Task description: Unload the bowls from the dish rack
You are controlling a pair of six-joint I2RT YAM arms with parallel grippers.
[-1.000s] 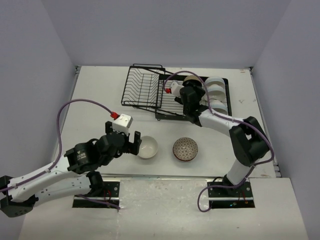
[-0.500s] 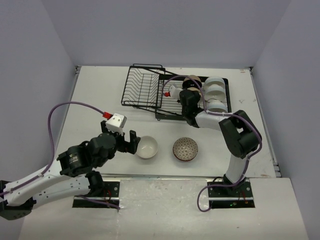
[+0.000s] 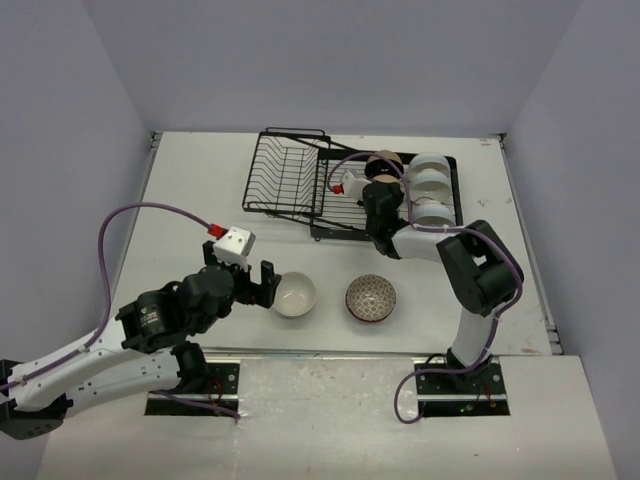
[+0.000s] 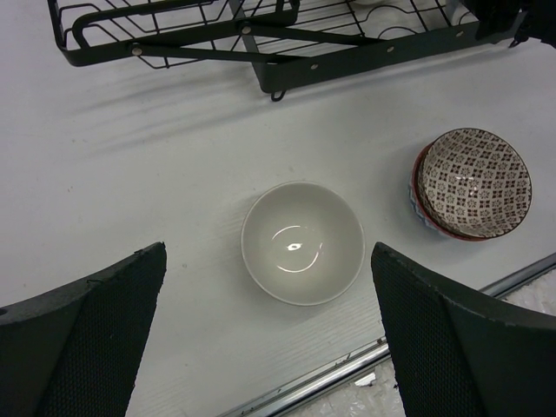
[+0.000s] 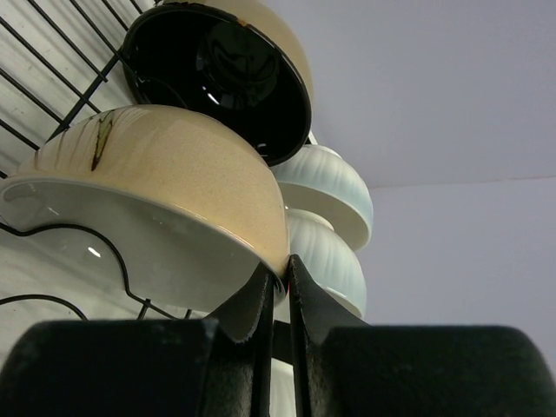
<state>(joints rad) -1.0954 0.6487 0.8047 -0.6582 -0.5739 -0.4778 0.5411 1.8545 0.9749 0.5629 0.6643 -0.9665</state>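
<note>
- A beige bowl [image 5: 156, 191] stands on edge among the tines of the dish rack [image 3: 285, 185], at the far side of the table [image 3: 190, 200].
- The right gripper [image 5: 280, 271] is clenched on its rim.
- Behind it stand a black-lined bowl [image 5: 217, 69] and pale ribbed bowls [image 5: 334, 195].
- A white bowl [image 4: 301, 241] and a patterned bowl [image 4: 473, 181] sit upright on the table.
- The left gripper [image 3: 262, 285] hangs by the white bowl, jaws spread wide, grasping nothing.

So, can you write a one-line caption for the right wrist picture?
Right hand shut on the rim of a beige bowl in the dish rack, a black-lined bowl beyond it.
</note>
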